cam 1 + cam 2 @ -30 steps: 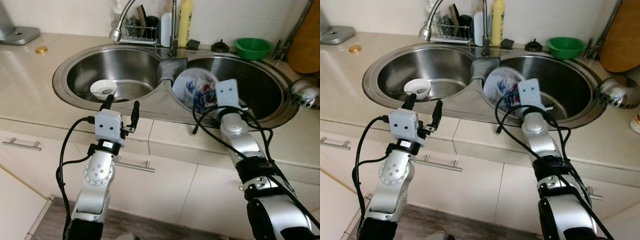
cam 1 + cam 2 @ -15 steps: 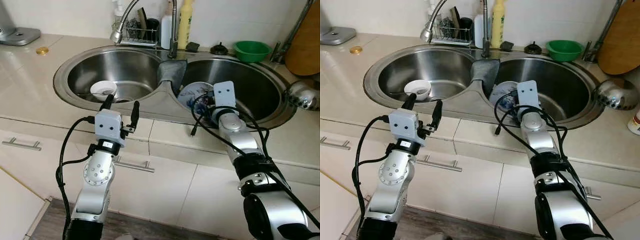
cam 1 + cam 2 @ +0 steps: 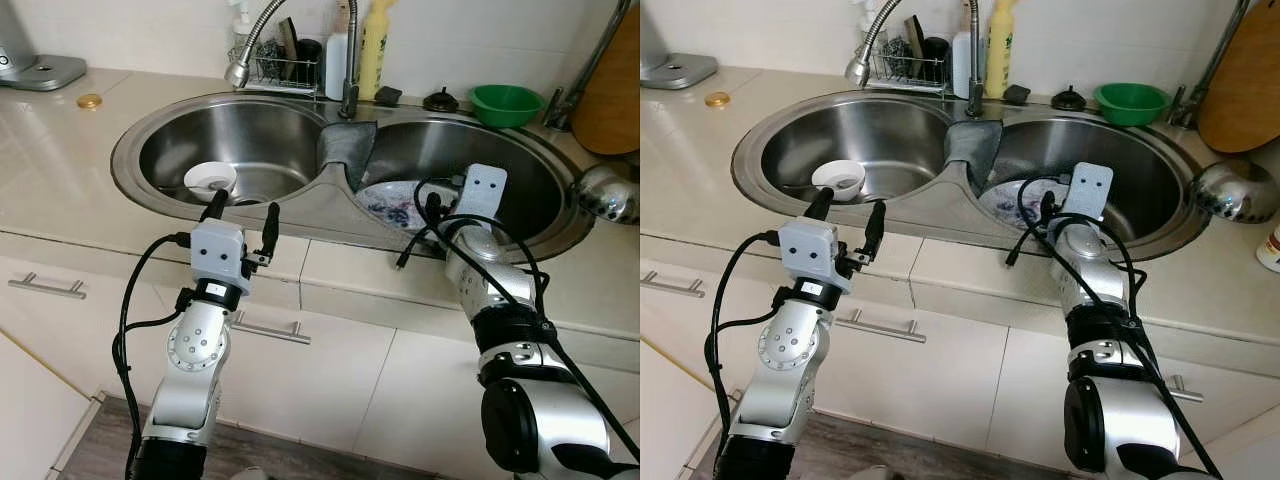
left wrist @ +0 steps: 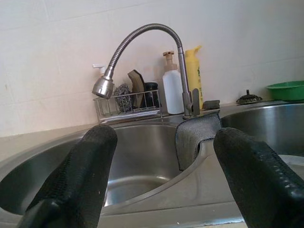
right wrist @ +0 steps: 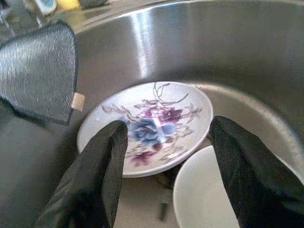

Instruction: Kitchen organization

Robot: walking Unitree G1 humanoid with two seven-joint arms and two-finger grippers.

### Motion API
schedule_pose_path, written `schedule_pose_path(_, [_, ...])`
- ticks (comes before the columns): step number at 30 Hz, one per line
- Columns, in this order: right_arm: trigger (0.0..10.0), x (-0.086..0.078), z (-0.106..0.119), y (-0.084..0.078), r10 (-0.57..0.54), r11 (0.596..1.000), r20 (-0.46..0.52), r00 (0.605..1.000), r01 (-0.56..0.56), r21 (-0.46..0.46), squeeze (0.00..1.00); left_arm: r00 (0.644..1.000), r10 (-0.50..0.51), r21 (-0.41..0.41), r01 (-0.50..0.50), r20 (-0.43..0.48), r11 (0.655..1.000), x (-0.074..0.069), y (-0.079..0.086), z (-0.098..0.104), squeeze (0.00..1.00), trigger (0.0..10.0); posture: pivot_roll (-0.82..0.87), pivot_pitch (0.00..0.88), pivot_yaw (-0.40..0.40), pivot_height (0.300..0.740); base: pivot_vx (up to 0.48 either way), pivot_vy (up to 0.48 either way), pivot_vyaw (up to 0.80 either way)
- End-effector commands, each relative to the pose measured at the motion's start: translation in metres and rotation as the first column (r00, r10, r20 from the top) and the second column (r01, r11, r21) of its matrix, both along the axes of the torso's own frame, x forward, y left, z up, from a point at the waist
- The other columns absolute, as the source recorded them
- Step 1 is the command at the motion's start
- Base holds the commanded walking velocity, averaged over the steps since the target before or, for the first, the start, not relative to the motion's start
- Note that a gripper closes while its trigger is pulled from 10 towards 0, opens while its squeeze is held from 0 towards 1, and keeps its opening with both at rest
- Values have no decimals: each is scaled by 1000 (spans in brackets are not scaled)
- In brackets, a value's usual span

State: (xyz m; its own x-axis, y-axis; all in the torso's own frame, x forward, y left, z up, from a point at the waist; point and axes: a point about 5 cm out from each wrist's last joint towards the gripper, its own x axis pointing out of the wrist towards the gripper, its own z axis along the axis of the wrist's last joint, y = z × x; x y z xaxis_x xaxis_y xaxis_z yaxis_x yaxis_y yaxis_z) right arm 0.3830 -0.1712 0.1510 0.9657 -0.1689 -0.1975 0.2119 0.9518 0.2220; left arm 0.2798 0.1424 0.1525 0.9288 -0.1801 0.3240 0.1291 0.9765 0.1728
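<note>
Hovering over the right sink basin, the right end effector (image 5: 164, 156) stands apart and empty above the flowered plate (image 5: 147, 126), which lies beside a white dish (image 5: 209, 197). The next grasp should take the rim squarely. The left end effector (image 3: 243, 213) waits apart by the table (image 3: 60, 180) edge.

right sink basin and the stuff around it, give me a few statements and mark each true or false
1. The floral plate lies in the right sink basin. True.
2. The right gripper is shut on the floral plate. False: its jaws stand open, empty, over the plate.
3. A grey cloth hangs over the divider between the basins. True.
4. The green bowl sits in the left basin. False: it stands on the counter behind the right basin.
5. The left gripper is open. True.
</note>
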Motion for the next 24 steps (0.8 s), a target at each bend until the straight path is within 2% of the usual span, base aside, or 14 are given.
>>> schedule_pose_path(1, [10000, -1, 0, 2, 1, 997, 23, 1000, -3, 76, 1000, 1000, 2, 10, -2, -14, 1000, 2, 1, -1, 0, 10000, -8, 0, -18, 740, 0, 0, 0])
schedule_pose_path(2, [10000, -1, 2, 5, 19, 996, 43, 999, -22, 83, 1000, 1000, 2, 9, -2, -14, 1000, 2, 1, -1, 0, 10000, -7, 0, -17, 740, 0, 0, 0])
schedule_pose_path(3, [10000, -1, 8, 13, 66, 994, 95, 993, -74, 82, 749, 1000, 4, 9, -3, -17, 1000, 2, 1, -1, 0, 10000, -7, 0, -17, 740, 0, 0, 0])
schedule_pose_path(4, [10000, -2, 12, 17, 91, 992, 124, 988, -101, 77, 749, 1000, 5, 9, -5, -18, 1000, 2, 1, -1, 0, 10000, -7, 0, -17, 740, 0, 0, 0])
schedule_pose_path(5, [10000, -3, 15, 21, 116, 990, 145, 983, -127, 67, 455, 1000, 6, 9, -6, -19, 1000, 2, 1, -2, 0, 10000, -8, 0, -16, 740, 0, 0, 0])
schedule_pose_path(6, [10000, -3, 16, 26, 137, 986, 153, 979, -150, 78, 0, 1000, 6, 6, -6, -19, 1000, 2, 1, -2, 0, 10000, -8, 0, -16, 740, 0, 0, 0])
schedule_pose_path(9, [10000, -6, 19, 36, 182, 975, 183, 966, -201, 93, 0, 1000, 2, -2, -2, -18, 1000, 2, 1, -1, 0, 10000, -9, 0, -16, 740, 0, 0, 0])
schedule_pose_path(11, [10000, -10, 26, 43, 213, 971, 248, 945, -233, 54, 0, 1000, -6, -1, 6, -24, 1000, 2, 0, -1, 0, 10000, -7, 0, -16, 740, 0, 0, 0])
schedule_pose_path(15, [10000, -14, 33, 43, 212, 972, 311, 927, -232, 28, 0, 1000, -9, -5, 9, -23, 1000, 2, -1, 0, 0, 10000, -6, 0, -17, 740, 0, 480, 0])
schedule_pose_path(18, [10000, -24, 53, 42, 222, 974, 444, 868, -176, -142, 0, 1000, -15, -6, 15, -13, 1000, 2, -2, 0, 0, 10000, -10, 0, -17, 740, 0, 480, 0])
schedule_pose_path(19, [10000, -24, 53, 42, 222, 974, 444, 868, -176, -142, 0, 1000, -15, -6, 15, -13, 1000, 2, -2, 0, 0, 10000, -10, 0, -17, 740, 0, 480, 0])
schedule_pose_path(20, [10000, -33, 62, 43, 240, 966, 513, 824, -149, -212, 0, 1000, -19, -5, 19, -12, 1000, 1, -2, 0, 0, 10000, -10, 0, -17, 740, 0, 480, 0])
schedule_pose_path(24, [10000, -41, 66, 44, 267, 955, 553, 789, -140, -261, 0, 1000, -21, -6, 21, -13, 1000, 1, -3, 0, 0, 10000, -12, 0, -17, 740, 0, 480, 0])
